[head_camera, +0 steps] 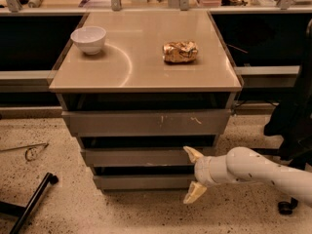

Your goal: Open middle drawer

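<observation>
The middle drawer (136,157), a plain grey handleless front, sits shut or nearly so between the scratched top front (146,123) and the bottom front (141,182). The white arm's gripper (194,173) is at its right end, cream fingers spread wide, the upper one by the drawer's top edge. I'd call this the reach; next it must hook that lip and pull straight out. Above, the tan countertop (141,74) carries a white bowl (88,39) and a crumpled golden wrapper (180,51). The speckled floor (63,204) lies below.
</observation>
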Controlling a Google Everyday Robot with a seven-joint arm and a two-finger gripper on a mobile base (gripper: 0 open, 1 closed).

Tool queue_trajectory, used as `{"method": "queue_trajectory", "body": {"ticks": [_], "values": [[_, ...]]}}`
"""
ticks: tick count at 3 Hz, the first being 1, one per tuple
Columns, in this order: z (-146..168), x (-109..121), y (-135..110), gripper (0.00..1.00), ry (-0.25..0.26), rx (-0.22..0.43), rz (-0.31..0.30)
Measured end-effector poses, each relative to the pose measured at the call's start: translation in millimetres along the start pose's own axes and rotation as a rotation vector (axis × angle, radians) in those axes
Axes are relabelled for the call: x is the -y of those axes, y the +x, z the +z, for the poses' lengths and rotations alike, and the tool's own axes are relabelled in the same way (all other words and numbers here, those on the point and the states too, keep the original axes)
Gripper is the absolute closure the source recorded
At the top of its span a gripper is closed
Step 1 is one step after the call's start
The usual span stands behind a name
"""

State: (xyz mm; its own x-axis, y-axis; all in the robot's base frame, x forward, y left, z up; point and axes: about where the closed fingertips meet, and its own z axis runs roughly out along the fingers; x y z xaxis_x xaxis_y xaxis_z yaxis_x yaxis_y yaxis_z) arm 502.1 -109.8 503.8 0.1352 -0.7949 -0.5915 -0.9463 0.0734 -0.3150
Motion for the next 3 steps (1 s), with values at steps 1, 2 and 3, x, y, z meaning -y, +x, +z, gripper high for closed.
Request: {"method": "queue_trajectory", "body": {"ticks": [1,2,3], "values": [[11,25,-5,0.00,0.128,0.033,-0.079],[11,25,-5,0.00,0.128,0.033,-0.079],[27,32,4,0.00,0.105,0.032,-0.072]]}}
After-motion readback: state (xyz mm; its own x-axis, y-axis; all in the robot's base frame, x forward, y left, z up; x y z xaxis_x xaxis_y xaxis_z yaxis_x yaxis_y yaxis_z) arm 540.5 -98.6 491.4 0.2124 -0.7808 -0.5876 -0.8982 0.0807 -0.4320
